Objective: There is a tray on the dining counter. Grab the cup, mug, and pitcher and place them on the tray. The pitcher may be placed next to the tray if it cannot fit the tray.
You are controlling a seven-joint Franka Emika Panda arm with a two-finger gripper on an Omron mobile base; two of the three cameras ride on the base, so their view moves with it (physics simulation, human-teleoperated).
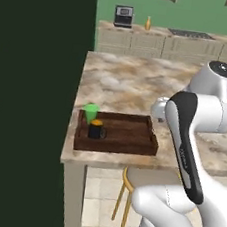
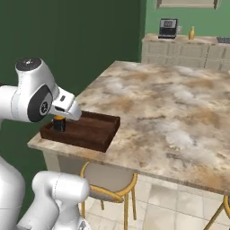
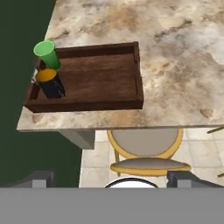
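Remaining item: pitcher point(image 1: 147, 23), yellow-orange, narrow-necked, upright at top centre of left base view on far cream-drawered counter, well apart from hand. Gripper point(image 3: 112, 177) spread wide, holding nothing, low in hand view. Cup point(image 3: 47, 54) and mug point(image 3: 50, 83) stood just beside each other at left end of tray point(image 3: 100, 83), near dining counter point(image 1: 134, 83) edge.
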